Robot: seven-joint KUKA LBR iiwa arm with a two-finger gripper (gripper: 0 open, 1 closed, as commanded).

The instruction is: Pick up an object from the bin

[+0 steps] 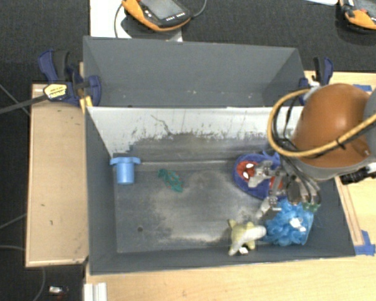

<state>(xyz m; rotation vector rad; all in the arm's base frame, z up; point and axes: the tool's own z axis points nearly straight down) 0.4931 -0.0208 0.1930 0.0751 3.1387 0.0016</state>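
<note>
— What worried us most at that moment?
— The crowding. The gripper (281,200) hung low at the right end of the bin (175,74). It sat between a red-and-blue toy (249,173) toward the back and a bumpy bright-blue lump (291,226) by the front wall. A pale toy figure (243,234) lay just beside the lump. We judged that a close there could catch two things at once, or nudge one aside and come up with nothing.
— And the wall?
— The lump lay near the front-right corner, so we thought a descent onto it might scrape the bin's side.
— Could we read the jaws?
— No. They sat against the clutter, and we could not tell whether they were open, closed or gripping anything.
— How was the arm posed?
— It reached in from the right. Its orange cover (332,127) was above the bin's right wall with cables looped over it, and the wrist pointed down and slightly leftward.
— The rest of the bin?
— A blue flanged cylinder (125,168) at the left wall and a small green scrap (171,179) lay well apart from the gripper.
</note>
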